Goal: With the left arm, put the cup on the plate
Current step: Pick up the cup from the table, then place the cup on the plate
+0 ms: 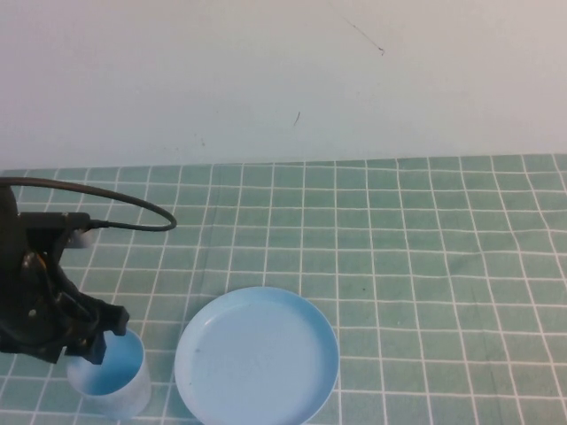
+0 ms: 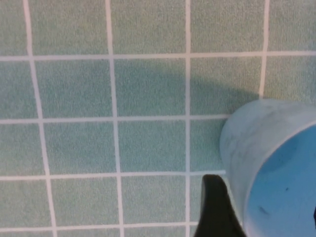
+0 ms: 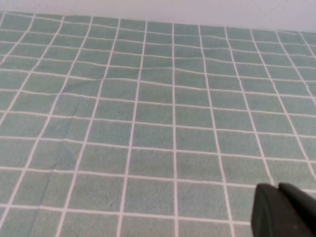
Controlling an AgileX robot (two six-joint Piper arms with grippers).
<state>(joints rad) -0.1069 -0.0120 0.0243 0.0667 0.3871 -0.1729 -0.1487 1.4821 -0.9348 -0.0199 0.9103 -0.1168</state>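
The small light blue cup (image 1: 111, 379) stands upright on the green checked cloth at the near left, just left of the round light blue plate (image 1: 257, 359). My left gripper (image 1: 104, 338) hangs over the cup's left rim, open. In the left wrist view, one black finger (image 2: 213, 210) is right beside the outer wall of the cup (image 2: 247, 143), and the other just shows at the frame edge over the cup's inside. My left gripper (image 2: 264, 210) straddles the wall. My right gripper (image 3: 277, 188) shows only in its wrist view, shut and empty above bare cloth.
The green cloth with white grid lines (image 1: 399, 248) covers the table up to a white wall (image 1: 283, 71) at the back. A black cable (image 1: 133, 208) loops from the left arm over the cloth.
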